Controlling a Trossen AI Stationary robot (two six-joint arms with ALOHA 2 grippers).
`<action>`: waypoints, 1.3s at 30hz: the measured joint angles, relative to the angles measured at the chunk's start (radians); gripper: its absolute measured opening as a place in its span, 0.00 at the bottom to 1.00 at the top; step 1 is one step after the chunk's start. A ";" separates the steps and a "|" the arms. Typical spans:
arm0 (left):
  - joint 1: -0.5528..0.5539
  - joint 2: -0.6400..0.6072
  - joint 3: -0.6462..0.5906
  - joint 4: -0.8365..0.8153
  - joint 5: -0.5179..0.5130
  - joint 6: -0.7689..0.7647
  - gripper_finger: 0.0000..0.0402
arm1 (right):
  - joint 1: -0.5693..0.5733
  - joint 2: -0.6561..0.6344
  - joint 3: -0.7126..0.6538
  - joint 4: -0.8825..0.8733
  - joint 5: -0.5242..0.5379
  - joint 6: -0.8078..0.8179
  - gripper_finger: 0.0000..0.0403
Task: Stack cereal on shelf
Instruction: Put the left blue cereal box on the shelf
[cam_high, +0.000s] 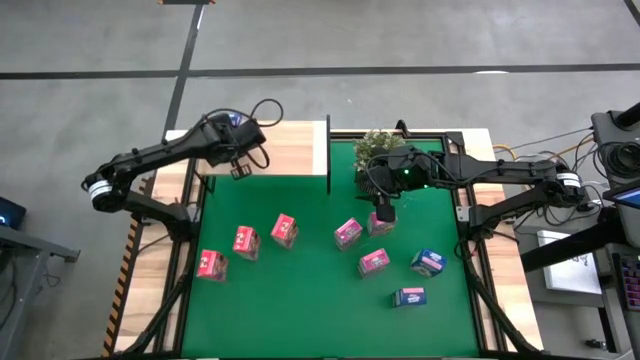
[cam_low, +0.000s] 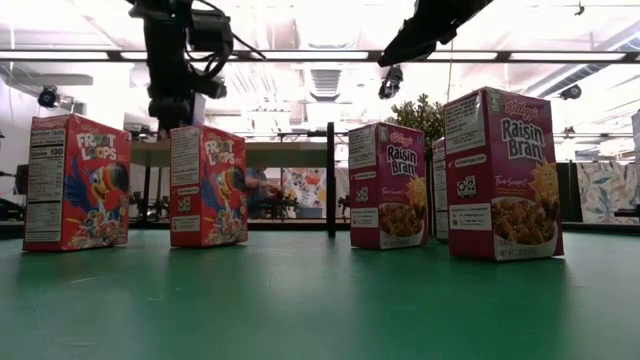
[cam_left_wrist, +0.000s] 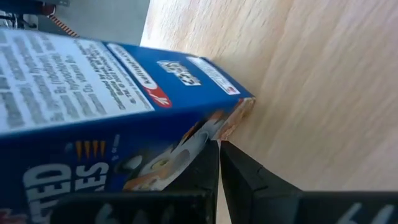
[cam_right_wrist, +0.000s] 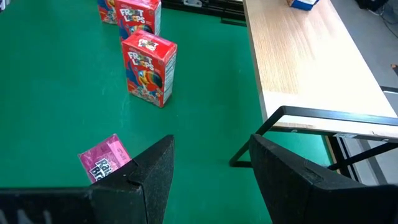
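While clenched fully, with nothing between the fingers, left end effector (cam_left_wrist: 219, 144) sits pressed against the side of a blue cereal box (cam_left_wrist: 93, 112) lying on the pale shelf (cam_left_wrist: 323, 74), near its edge. Probably nudging rather than gripping. To do this well: push slowly and squarely against the box's long face, low on the side so as not to tip it, and stop well short of the board's rim. Cannot tell from here whether the box is lined up with the shelf's edge.

Right end effector (cam_right_wrist: 211, 142) released, fingers partly open, hovering above the green mat (cam_high: 300, 300) just beside a pink box (cam_right_wrist: 102, 158) lying tilted. Before closing, centre over that box and turn to match its narrow sides.

On the shelf: only the one blue box visible. Left on the worktop's mat: several pink boxes (cam_high: 246, 241) standing or lying well apart, plus two blue ones (cam_high: 427, 262) on the right arm's side. Potted plant (cam_high: 375, 145) at the mat's far edge; best avoided.
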 joint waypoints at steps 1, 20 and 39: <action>0.007 -0.001 0.000 0.001 0.000 0.013 0.00 | 0.000 0.000 0.000 0.000 0.000 0.000 0.49; 0.054 -0.004 0.000 0.081 0.004 0.018 0.00 | 0.000 0.000 0.000 0.000 0.000 0.000 0.49; -0.040 -0.033 0.183 0.216 0.181 0.006 0.00 | 0.000 0.000 0.000 0.000 0.000 0.000 0.49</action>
